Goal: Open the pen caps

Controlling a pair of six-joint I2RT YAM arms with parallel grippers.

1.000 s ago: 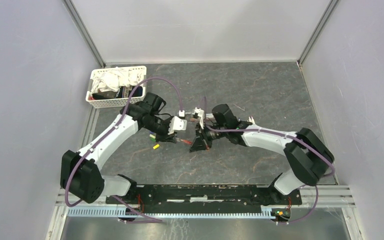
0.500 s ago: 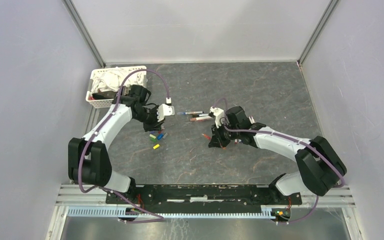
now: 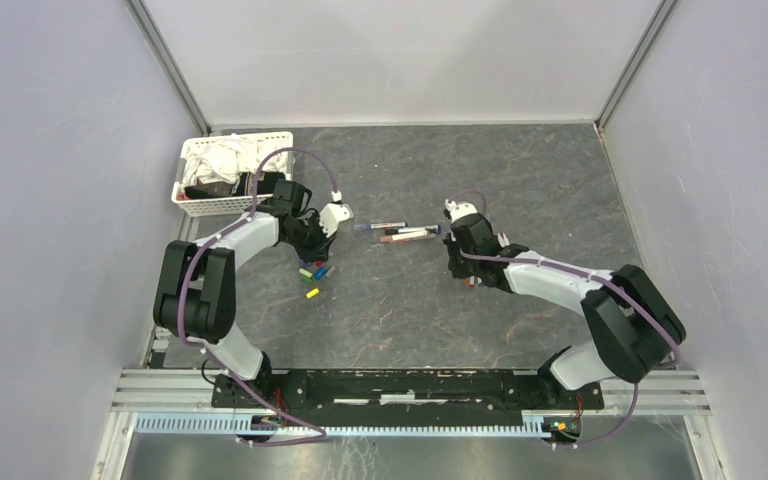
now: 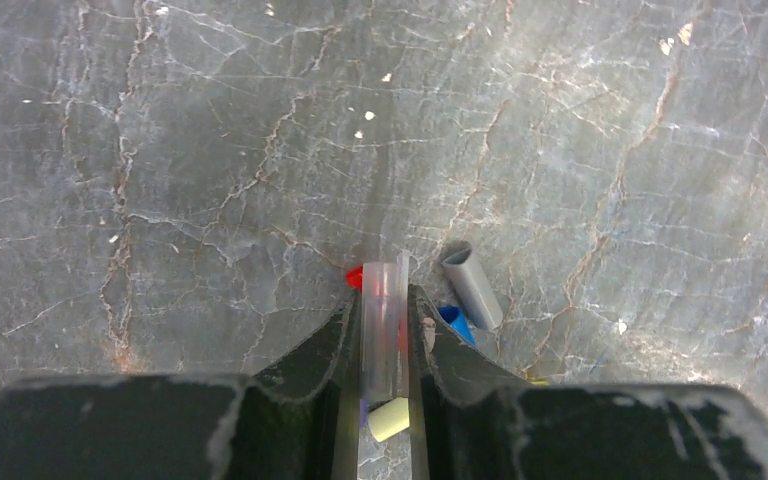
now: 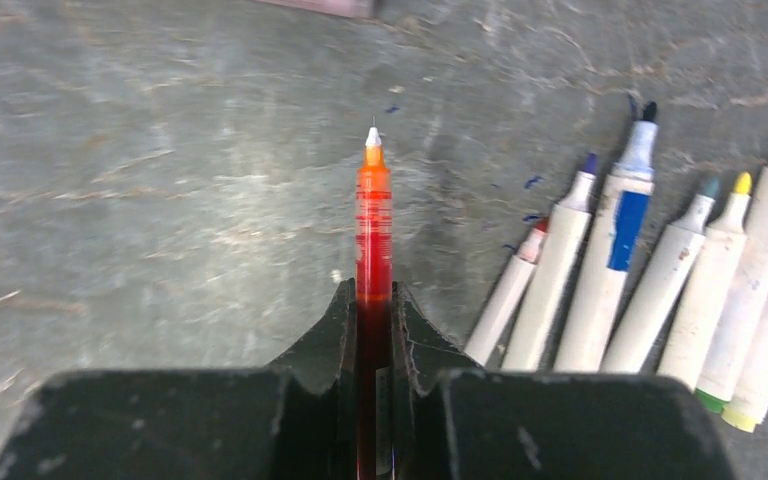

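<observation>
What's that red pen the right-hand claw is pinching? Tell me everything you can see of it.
The red pen is slim, seemingly see-through red plastic, with a ribbed stretch, an orange collar, a small white cone and a fine needle tip. It has no cap on. The right gripper is shut on its barrel, dark fingers on either side, tip pointing away from the wrist camera over the grey table. Only the fingers visibly touch it; whether the tip meets the table is unclear.

Even, diffuse overhead light, faint shadows; wrist views crisp mid-frame, perhaps slight blur at edges.
</observation>
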